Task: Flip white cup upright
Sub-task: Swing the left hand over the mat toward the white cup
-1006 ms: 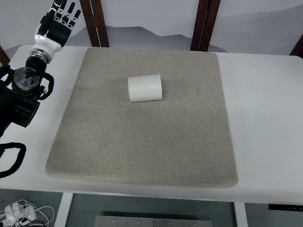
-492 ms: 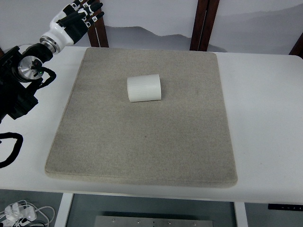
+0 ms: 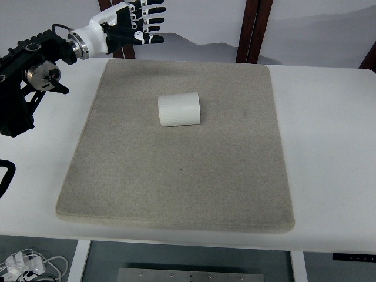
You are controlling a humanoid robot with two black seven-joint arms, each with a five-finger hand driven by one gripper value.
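- Spanning the frame, a white table [image 3: 329,147] carries everything in the scene.
- Covering most of the table, a grey mat [image 3: 176,176] serves as the work surface.
- Reaching in from the far left, the left hand [image 3: 126,26] hovers above the mat's far-left corner, fingers [image 3: 154,39] spread wide and holding nothing; the right hand is out of view.
- Lying on its side toward the mat's far middle, the cup [image 3: 179,109] sits well apart from the hand, untouched.
- Judged from this, the flip has not begun: approach, grasp and righting all remain.
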